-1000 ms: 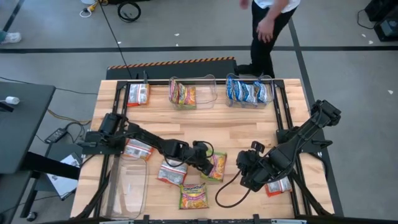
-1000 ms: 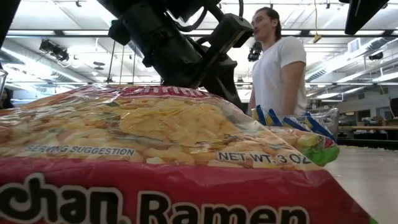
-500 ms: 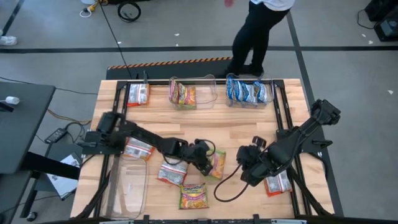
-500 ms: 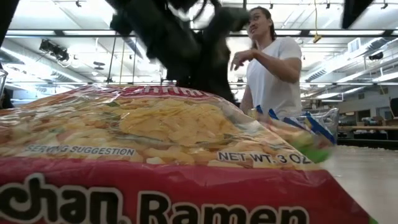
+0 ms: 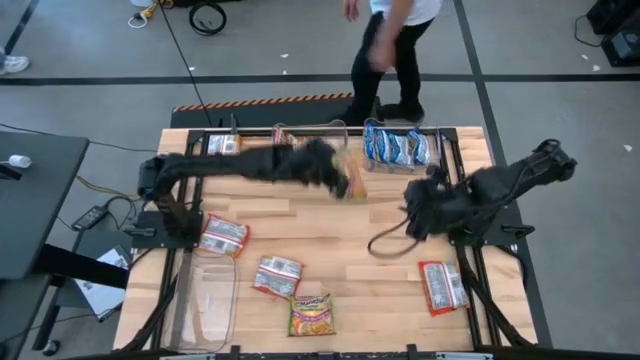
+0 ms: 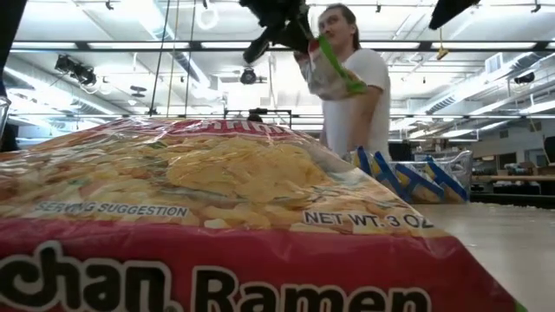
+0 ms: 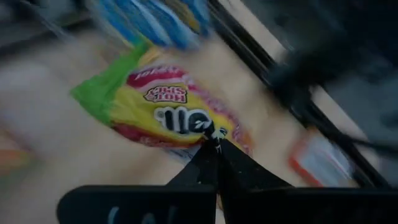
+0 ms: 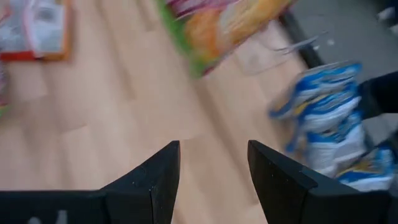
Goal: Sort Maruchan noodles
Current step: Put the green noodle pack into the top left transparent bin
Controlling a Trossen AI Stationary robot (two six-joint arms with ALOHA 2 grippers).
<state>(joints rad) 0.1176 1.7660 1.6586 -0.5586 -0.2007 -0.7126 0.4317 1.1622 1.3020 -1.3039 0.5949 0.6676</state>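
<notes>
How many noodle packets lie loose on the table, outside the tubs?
5: far-left packet, left packet, near-middle packet, front packet, right packet. The left arm may hide others.

Bare worktop (image 5: pixel 300 215) lies open just in front of the middle tub (image 5: pixel 310 148); nearer the front edge, loose packets (image 5: pixel 277 275) and an empty tub (image 5: pixel 208 298) crowd the way.

Wooden table (image 5: pixel 320 225) carries loose noodle packets (image 5: pixel 276 276) near its front and clear tubs (image 5: pixel 398 148) along the back.
</notes>
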